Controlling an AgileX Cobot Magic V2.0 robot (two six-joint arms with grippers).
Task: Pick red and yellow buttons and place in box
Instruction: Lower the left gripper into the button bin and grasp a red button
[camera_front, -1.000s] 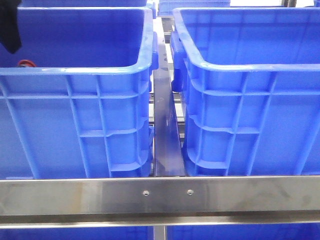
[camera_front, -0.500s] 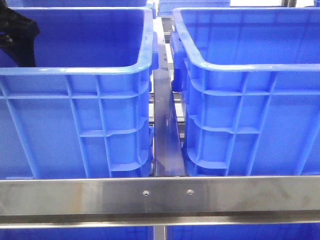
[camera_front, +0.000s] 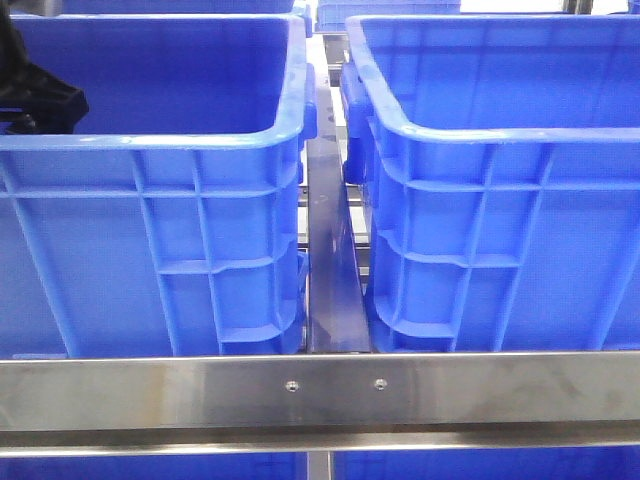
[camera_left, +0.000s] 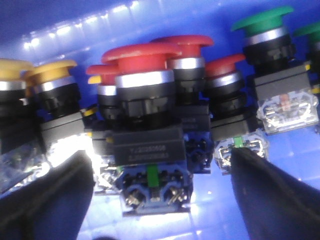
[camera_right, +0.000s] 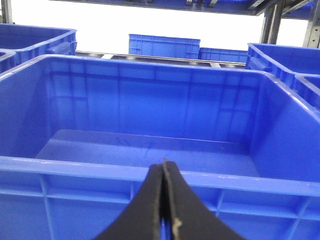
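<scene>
Red buttons (camera_left: 145, 57) with wide mushroom caps stand crowded on the blue floor of the left crate (camera_front: 160, 150), each on a black collar and a contact block with clear and blue housings. The nearest red one sits between the two dark fingers (camera_left: 47, 195) of the left gripper (camera_left: 157, 192), which are spread wide on either side of it and do not touch it. Beside the red ones, toward one side, are yellow buttons (camera_left: 50, 67) with orange-yellow caps, and toward the other side green buttons (camera_left: 262, 20).

In the front view only a dark part of the left arm (camera_front: 35, 95) shows, dipping behind the near rim of the left crate at its outer end; the buttons themselves are hidden by that wall.

To the right, across a narrow gap with a metal rail (camera_front: 330, 260), stands the box (camera_front: 500, 130), a second blue crate alike in shape. The right wrist view looks into a blue crate whose floor is bare, and the right gripper (camera_right: 164, 200) hangs just outside its near rim with its fingers pressed together, holding nothing. A steel bar (camera_front: 320, 390) runs across the front of both crates.
</scene>
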